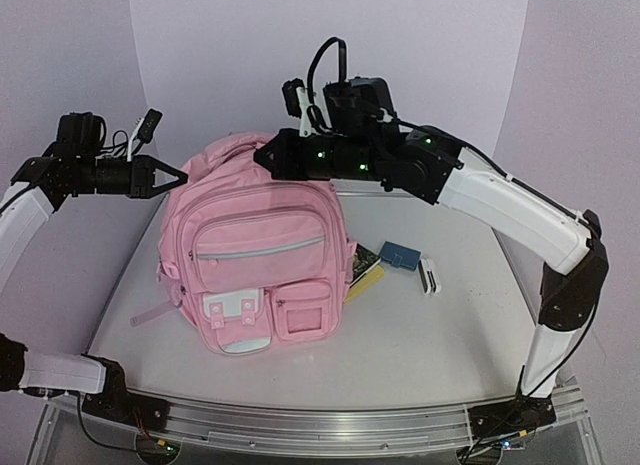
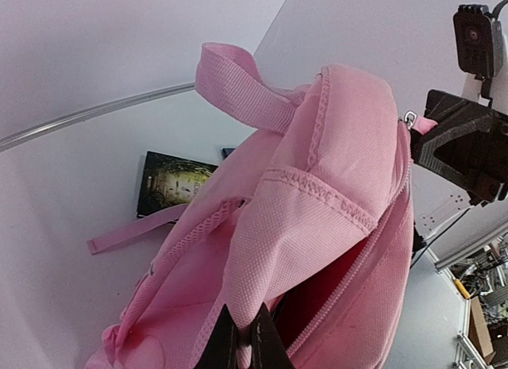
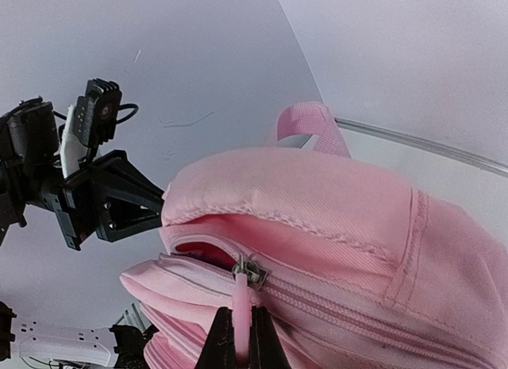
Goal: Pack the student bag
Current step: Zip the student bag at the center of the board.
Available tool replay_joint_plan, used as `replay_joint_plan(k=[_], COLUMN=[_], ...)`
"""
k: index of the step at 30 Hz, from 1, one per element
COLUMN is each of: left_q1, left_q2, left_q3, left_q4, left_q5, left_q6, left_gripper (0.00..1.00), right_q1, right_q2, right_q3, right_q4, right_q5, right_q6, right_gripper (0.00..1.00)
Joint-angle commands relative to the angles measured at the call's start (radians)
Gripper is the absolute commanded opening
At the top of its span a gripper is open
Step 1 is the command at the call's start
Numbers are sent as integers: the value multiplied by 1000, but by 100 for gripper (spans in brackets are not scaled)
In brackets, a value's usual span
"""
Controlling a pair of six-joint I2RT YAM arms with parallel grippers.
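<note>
Packing looks barely begun. The pink backpack stands on the counter, left of centre. Its main zip is only partly undone: the right wrist view shows a short dark gap at the top, with the rest of the teeth closed. The left tool is pinched shut on the fabric edge at the bag's upper side, and the right tool is clamped on the pink zip pull.

4 things lie outside, just right of the bag: a book, a yellow item, a blue card and a small white item (what it is, I cannot tell). Nothing can be seen inside. Left to do, I judge: widen the opening, load those 4, zip up.

The bag is upright, its long axis vertical, with the handle on top and the front pockets facing the arms' bases.
</note>
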Motion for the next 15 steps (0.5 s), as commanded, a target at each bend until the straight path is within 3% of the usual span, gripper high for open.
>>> replay_joint_plan(k=[1,15], left_q1=[-14,-129], left_q2=[37,157], left_q3=[50,105], left_q4=[72,182], left_q5=[195,213], left_q6=[-50,-95], left_gripper=[0,0], right_q1=[37,91], right_q2=[53,241], right_q3=[135,321], right_q4=[9,-32], right_q5=[-6,-94], right_q6=[-32,-15], right_gripper=[0,0])
